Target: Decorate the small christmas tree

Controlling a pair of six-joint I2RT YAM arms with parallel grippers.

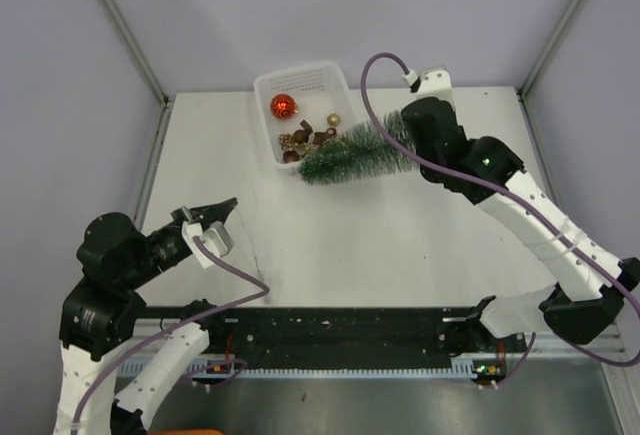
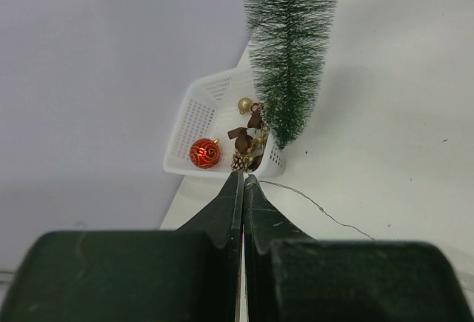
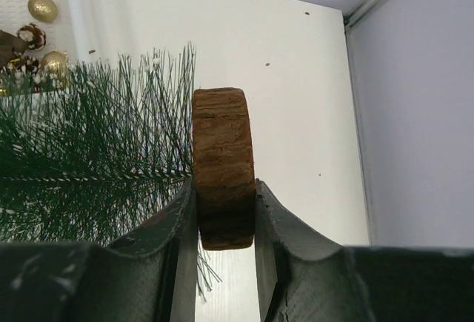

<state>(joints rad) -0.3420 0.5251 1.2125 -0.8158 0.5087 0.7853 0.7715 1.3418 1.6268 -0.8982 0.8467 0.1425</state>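
Observation:
The small christmas tree is held sideways at the back of the table, its tip over the near corner of a white basket. My right gripper is shut on the tree's brown wooden base, one finger on each flat face, and the green bristles spread to the left. The tree also shows in the left wrist view. My left gripper is shut high at the left and points toward the basket. Its fingertips are pressed together with a thin wire between them.
The basket holds a red bauble, a gold bauble and brown pine cones. The thin wire hangs from my left fingertips. Grey walls close in the left, back and right sides.

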